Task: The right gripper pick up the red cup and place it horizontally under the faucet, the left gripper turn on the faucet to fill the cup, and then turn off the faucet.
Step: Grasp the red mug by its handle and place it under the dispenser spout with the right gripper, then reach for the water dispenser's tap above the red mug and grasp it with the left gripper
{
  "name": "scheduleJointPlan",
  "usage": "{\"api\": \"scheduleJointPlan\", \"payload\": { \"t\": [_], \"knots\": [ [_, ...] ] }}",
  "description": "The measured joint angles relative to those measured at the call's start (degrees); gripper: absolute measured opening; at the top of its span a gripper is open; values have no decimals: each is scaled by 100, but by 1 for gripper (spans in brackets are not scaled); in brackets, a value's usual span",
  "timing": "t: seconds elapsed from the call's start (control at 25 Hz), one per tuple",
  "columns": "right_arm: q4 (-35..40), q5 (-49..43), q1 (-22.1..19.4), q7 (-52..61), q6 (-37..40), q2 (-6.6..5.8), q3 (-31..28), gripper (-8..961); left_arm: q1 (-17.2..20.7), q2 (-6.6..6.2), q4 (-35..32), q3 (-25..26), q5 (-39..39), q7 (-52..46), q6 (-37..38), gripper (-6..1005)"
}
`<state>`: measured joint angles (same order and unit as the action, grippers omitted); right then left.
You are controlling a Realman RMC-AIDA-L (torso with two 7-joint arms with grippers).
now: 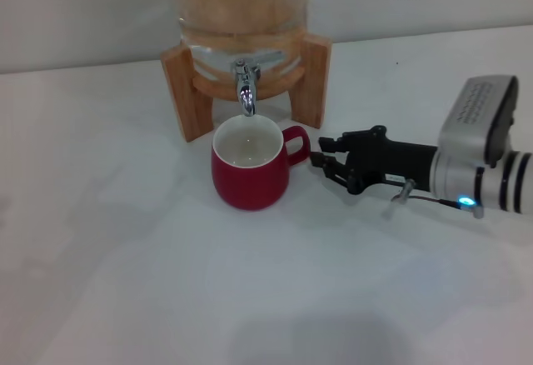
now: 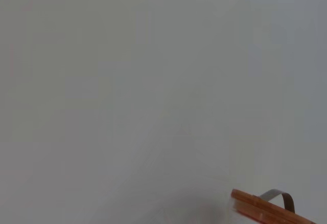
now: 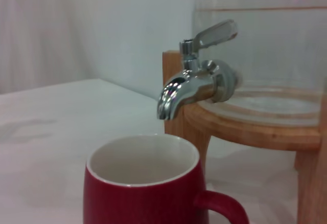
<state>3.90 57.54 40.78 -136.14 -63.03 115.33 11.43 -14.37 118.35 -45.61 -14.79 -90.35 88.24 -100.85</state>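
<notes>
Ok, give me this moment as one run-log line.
red cup: upright under faucet, no water seen | right pincer: open beside the handle, apart | left pincer: not in view | faucet lever untouched

A glass jar [image 1: 241,2] sits on a wooden stand [image 1: 185,90] on the white table [image 1: 100,240], apparently holding water

The cup [image 3: 143,191] stands upright at the frame's lower centre on the bench [image 3: 46,132], white inside showing. The faucet [image 3: 196,83] sits above it, spout pointing down, fitted to the jar [image 3: 265,45].
</notes>
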Motion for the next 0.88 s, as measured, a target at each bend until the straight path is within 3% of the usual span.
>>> {"api": "scheduleJointPlan", "payload": {
  "t": [0.44,0.88],
  "knots": [
    [976,-23,-304,1022,-661,6,612,239,-2,14,0,-7,-1,0,-22,873],
    [2879,313,-1095,2464,-2184,15,697,247,5,23,0,-6,9,0,-23,873]
  ]
}}
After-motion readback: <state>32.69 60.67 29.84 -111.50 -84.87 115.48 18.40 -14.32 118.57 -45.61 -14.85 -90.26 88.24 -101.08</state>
